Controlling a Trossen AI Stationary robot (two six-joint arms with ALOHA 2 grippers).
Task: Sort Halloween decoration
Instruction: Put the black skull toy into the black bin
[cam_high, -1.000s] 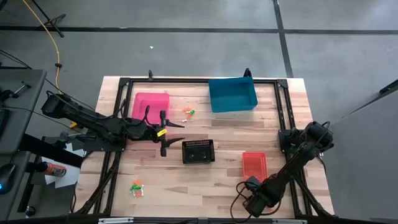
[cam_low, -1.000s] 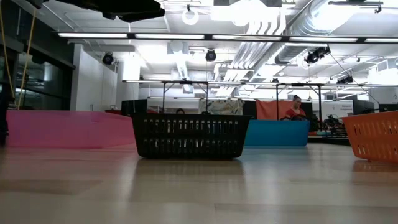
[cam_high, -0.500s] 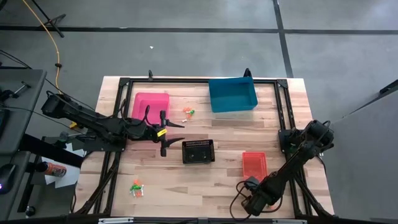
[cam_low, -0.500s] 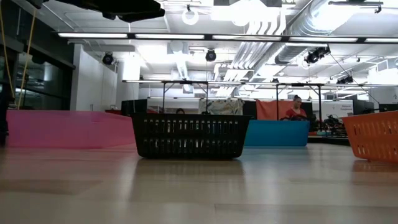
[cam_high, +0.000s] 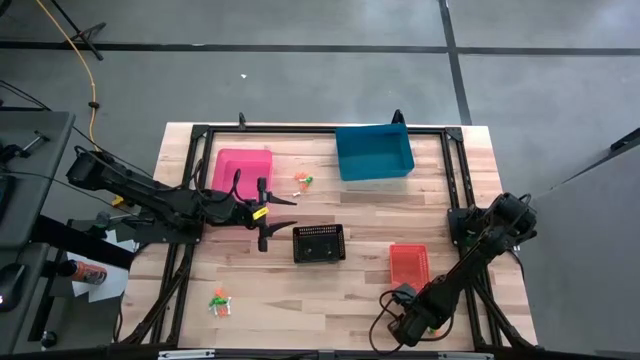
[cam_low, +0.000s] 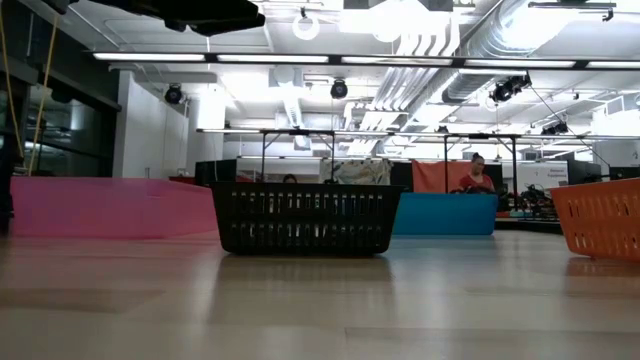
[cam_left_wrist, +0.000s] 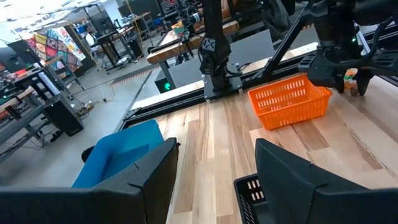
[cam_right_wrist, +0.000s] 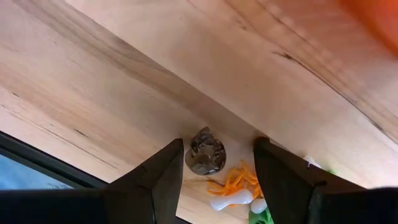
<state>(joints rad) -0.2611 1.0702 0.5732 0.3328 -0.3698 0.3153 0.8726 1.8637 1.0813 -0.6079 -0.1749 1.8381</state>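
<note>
The Halloween decoration shows as tiny orange, green and white trinkets in heaps. One cluster (cam_high: 302, 181) lies just beyond the left gripper (cam_high: 279, 214), between the pink bin (cam_high: 243, 170) and the blue bin (cam_high: 373, 152); another (cam_high: 220, 301) lies well to that gripper's near side, by the table (cam_high: 300, 300) edge. From above their shapes are too small to tell.

The right gripper (cam_right_wrist: 217, 168) sits low at the table's near corner, fingers apart, with a third heap (cam_right_wrist: 239, 186) right between and ahead of them: orange strands, white and green bits, and a grey knobbly lump (cam_right_wrist: 205, 151), perhaps a skull. The high view hides most of this heap under the arm.

The left gripper hovers beside the black basket (cam_high: 319, 243), fingers spread, empty. Its wrist camera sees the orange basket (cam_left_wrist: 289, 101) ahead; the low view shows only bins, no trinkets.
</note>
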